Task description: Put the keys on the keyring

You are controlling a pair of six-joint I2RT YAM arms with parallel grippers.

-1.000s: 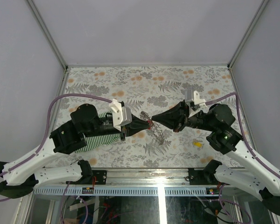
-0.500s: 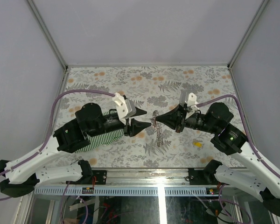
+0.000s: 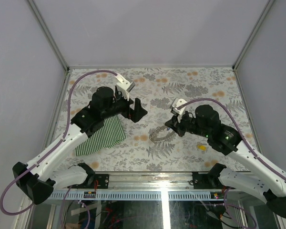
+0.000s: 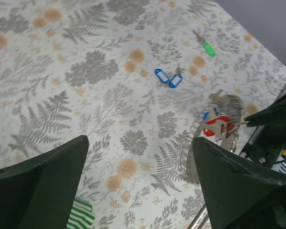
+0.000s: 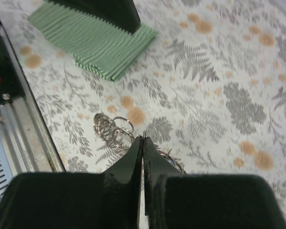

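My left gripper (image 3: 133, 108) hangs open above the table, left of the keyring, with nothing between its fingers (image 4: 43, 186). The keyring (image 3: 160, 134) is a silvery toothed loop hanging above the table. In the left wrist view the keyring (image 4: 222, 106) carries a red key (image 4: 214, 125). My right gripper (image 3: 171, 125) is shut on the ring's thin wire, and its coils (image 5: 107, 128) lie just beyond the shut tips (image 5: 143, 139). Two blue keys (image 4: 168, 78) and a green key (image 4: 208, 49) lie loose on the table. A yellow key (image 3: 200, 148) lies under the right arm.
A folded green striped cloth (image 3: 103, 137) lies at the left, beneath the left arm, also seen as the cloth (image 5: 93, 40) in the right wrist view. The floral table top (image 3: 200, 83) ends in a metal rail (image 3: 148, 174) at the near edge.
My left gripper opened wide and drew back down and to the left, away from the keyring. The right gripper stayed shut on the ring and lowered it, but it still hangs above the table.
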